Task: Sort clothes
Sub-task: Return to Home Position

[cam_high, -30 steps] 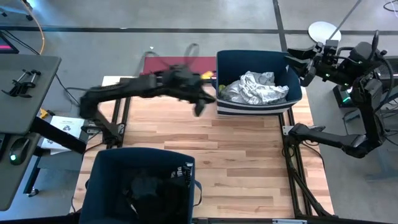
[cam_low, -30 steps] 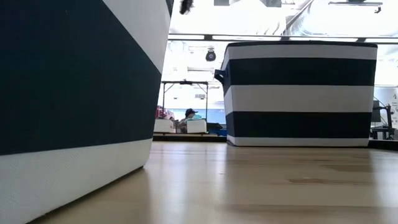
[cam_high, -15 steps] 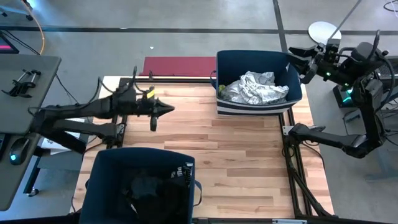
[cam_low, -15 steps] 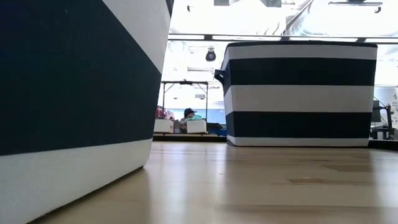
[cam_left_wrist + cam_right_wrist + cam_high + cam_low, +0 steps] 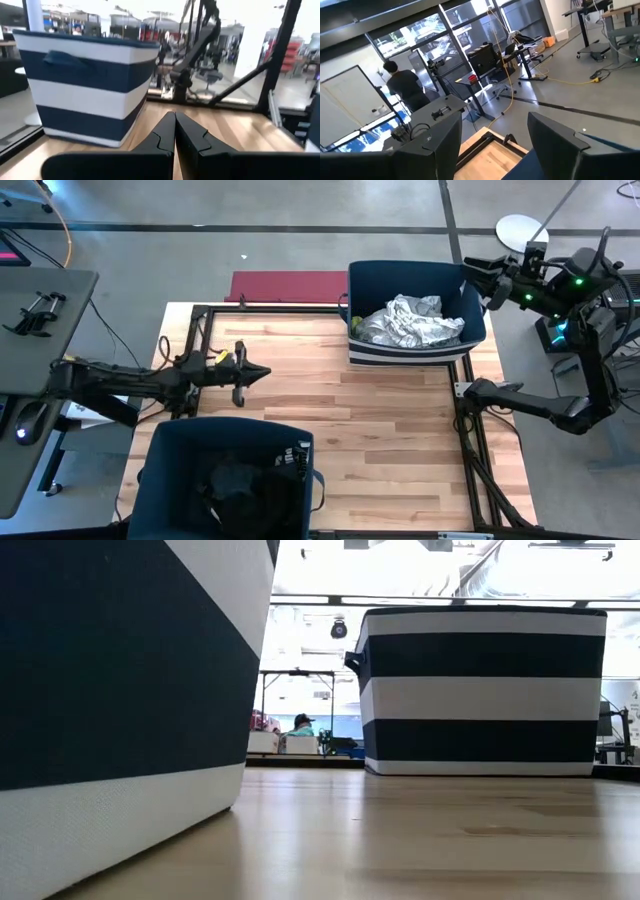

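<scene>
Two navy-and-white striped bins stand on the wooden table, which fills the middle of the high view. The lower bin sits at the bottom left of that frame, cut by its bottom edge. In the low view it fills the left side like a tall wall. The upper bin sits at the table's upper right. In the low view it stands right of centre, well apart from the first. A flat red board lies beyond the table's top edge, just left of the upper bin.

The dark clothes lie heaped inside the lower bin. The light clothes, white and pale patterned, are bunched inside the upper bin.

The left arm stretches in from the left edge of the high view. The left gripper is over the table's left part, above the lower bin in the frame, and its fingers are pressed together with nothing between them. The right gripper is at the upper right, just off the upper bin's right corner, its fingers partly open and empty.

A person in a dark top stands far off at the left of the right wrist view.
</scene>
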{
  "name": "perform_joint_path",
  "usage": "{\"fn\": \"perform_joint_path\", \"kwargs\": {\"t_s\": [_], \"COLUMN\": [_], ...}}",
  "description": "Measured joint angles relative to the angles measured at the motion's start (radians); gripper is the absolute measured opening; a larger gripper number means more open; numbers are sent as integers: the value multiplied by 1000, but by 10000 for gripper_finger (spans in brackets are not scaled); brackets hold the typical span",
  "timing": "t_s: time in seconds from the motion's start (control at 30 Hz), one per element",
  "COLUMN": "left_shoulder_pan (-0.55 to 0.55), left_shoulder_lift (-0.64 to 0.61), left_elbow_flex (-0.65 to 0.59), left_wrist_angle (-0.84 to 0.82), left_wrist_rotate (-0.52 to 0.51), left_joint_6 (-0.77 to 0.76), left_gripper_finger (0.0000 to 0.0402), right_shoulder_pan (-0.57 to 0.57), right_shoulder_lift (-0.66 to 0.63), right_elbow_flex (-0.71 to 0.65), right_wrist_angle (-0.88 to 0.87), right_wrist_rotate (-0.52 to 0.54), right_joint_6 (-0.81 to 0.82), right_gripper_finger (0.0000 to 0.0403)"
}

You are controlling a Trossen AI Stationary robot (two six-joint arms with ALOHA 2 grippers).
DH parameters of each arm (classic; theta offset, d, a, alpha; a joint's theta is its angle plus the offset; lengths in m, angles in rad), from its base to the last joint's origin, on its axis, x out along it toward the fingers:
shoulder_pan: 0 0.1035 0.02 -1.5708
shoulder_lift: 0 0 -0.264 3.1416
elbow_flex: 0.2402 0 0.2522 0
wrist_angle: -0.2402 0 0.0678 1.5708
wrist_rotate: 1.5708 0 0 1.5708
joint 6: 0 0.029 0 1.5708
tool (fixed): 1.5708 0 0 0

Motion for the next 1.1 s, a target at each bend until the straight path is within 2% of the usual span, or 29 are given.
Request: {"fn": "perform_joint_path", "kwargs": {"t_s": [0.17,0.37,0.7,0.87,0.97,1.1], "left_shoulder_pan": [0,0,0,0,0,0], "left_shoulder_lift": [-92,-264,-566,-700,-748,-734], "left_elbow_flex": [-30,-29,-35,-94,-93,-92], "left_wrist_angle": [-25,-258,-578,-610,-655,-697], "left_wrist_rotate": [72,157,158,133,97,12], "left_joint_6": [-6,-4,47,19,55,114], "left_gripper_finger": [0,0,0,0,0,0], "right_shoulder_pan": [0,0,0,0,0,0], "right_shoulder_lift": [0,0,0,0,-1,-1], "right_elbow_flex": [0,0,0,0,0,0], "right_wrist_angle": [-1,-1,-85,-122,-122,-122], "right_wrist_rotate": [7,53,60,60,60,60], "right_joint_6": [41,58,32,33,38,35], "right_gripper_finger": [216,216,216,216,216,216]}}
